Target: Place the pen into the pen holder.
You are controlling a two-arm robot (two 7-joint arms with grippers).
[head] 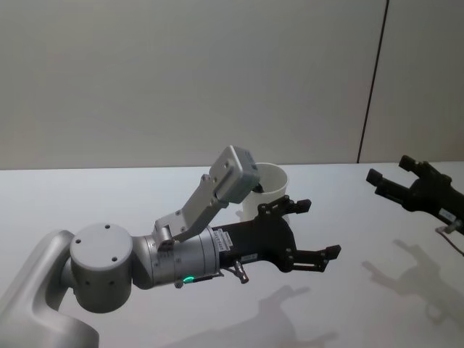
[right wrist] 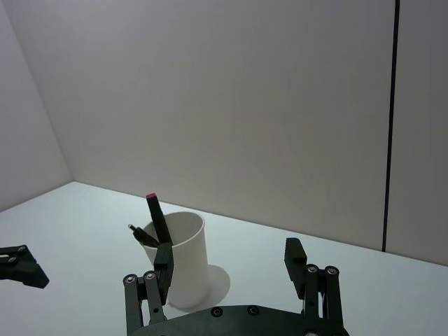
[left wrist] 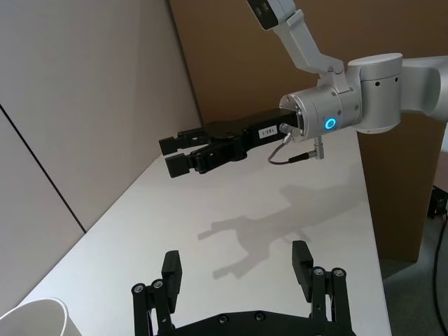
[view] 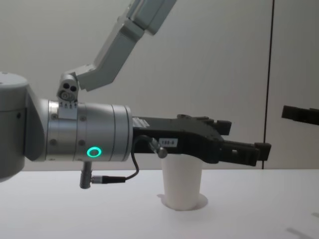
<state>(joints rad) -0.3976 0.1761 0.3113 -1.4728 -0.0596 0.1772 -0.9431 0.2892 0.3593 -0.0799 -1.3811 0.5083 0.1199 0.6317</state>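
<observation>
The pen (right wrist: 157,218), dark with a red end, stands tilted inside the pen holder (right wrist: 185,260), a white paper cup; a second dark slender tip (right wrist: 139,234) pokes out beside it. The pen holder (head: 267,187) stands at mid-table, partly behind my left arm's wrist camera, and is also seen in the chest view (view: 182,182). My left gripper (head: 317,228) hovers open and empty just in front and to the right of the cup (left wrist: 35,318). My right gripper (head: 395,183) hangs open and empty at the far right, away from the cup.
The white table (head: 362,304) runs to a grey wall (head: 181,80) close behind the cup. My left arm's silver wrist (view: 84,132) and its cable hang over the table's left half.
</observation>
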